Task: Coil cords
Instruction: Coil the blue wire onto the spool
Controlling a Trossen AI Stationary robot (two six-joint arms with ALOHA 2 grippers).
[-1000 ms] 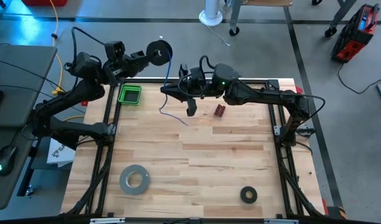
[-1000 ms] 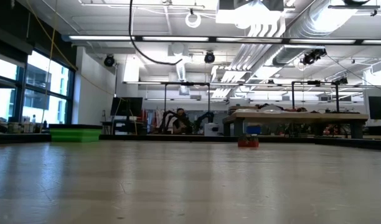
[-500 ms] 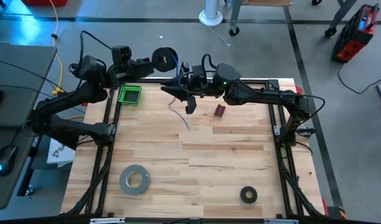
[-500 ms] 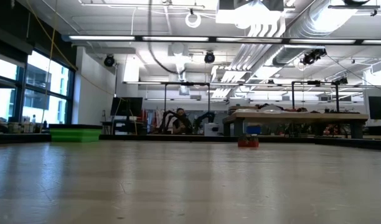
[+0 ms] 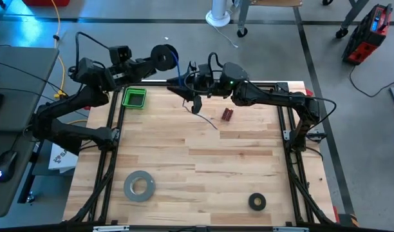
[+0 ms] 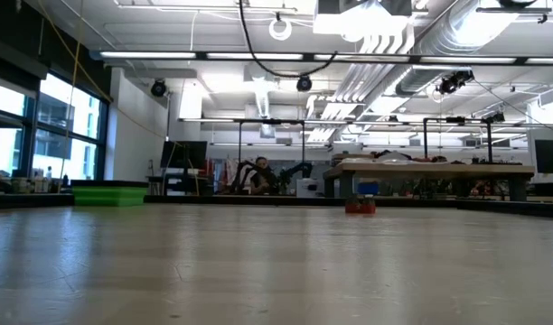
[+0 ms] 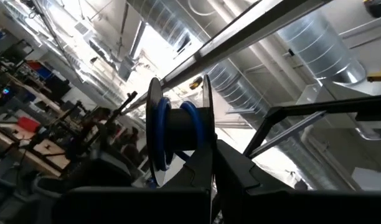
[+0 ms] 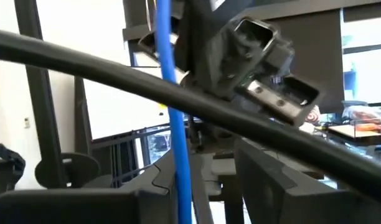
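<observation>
- Wooden plank tabletop (image 5: 203, 167) fills my overhead view, pale and bare in the middle.
- My left claw (image 5: 153, 59) is clamped shut on the black round spool (image 5: 163, 55), raised past the far edge.
- My right claw (image 5: 192, 87) sits just beside it; it is part open.
- Thin blue cord (image 5: 179, 78) runs from spool to right claw, its tail hanging above the wood.
- I judge winding is midway; next I need a fresh grip lower down the cord.

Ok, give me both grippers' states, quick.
Left gripper: closed on the spool.
Right gripper: by the blue cord; part open.
</observation>
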